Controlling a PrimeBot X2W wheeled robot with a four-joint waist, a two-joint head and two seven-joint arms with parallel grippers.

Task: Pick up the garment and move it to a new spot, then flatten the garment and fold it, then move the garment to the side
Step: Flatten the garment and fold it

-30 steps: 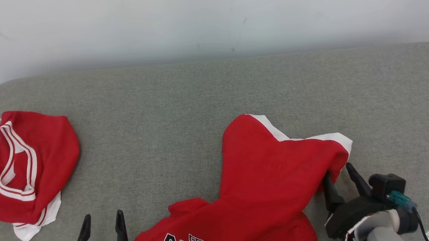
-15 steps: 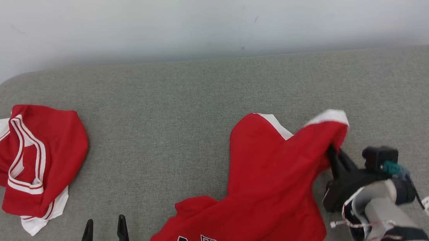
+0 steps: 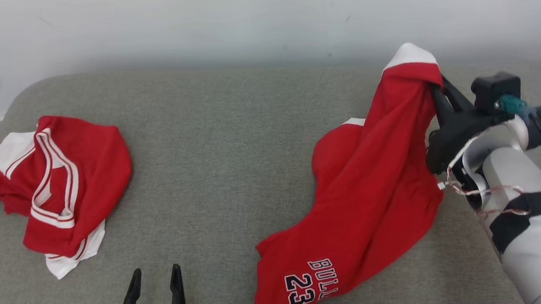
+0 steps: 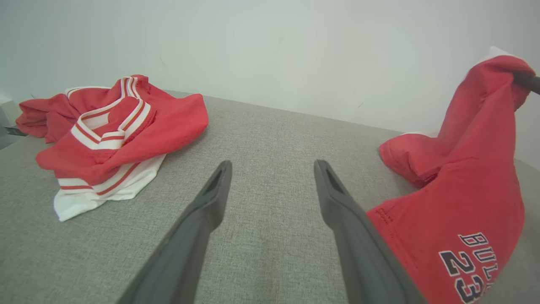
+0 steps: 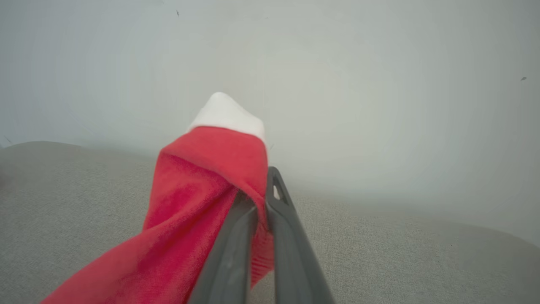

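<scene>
One garment [image 3: 371,187] hangs pinched in my right tool [image 3: 436,89], probably by its hem.
Left tool [image 3: 156,269] spread; second jersey [image 3: 57,175] well apart.

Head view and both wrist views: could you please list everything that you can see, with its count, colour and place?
numbered garment: one, red with white trim and dark lettering, right half of the cushion, one corner raised, the rest trailing down onto the cushion
crumpled garment: one, red with white stripes, left end of the cushion
cushion: one, grey fabric, under both garments
wall: one, white, behind the cushion
left gripper: one, dark, open and holding nothing, low at the lower left
right gripper: one, dark, shut on the numbered garment's white-edged corner, raised at the right
right forearm: one, pale grey, lower right
</scene>
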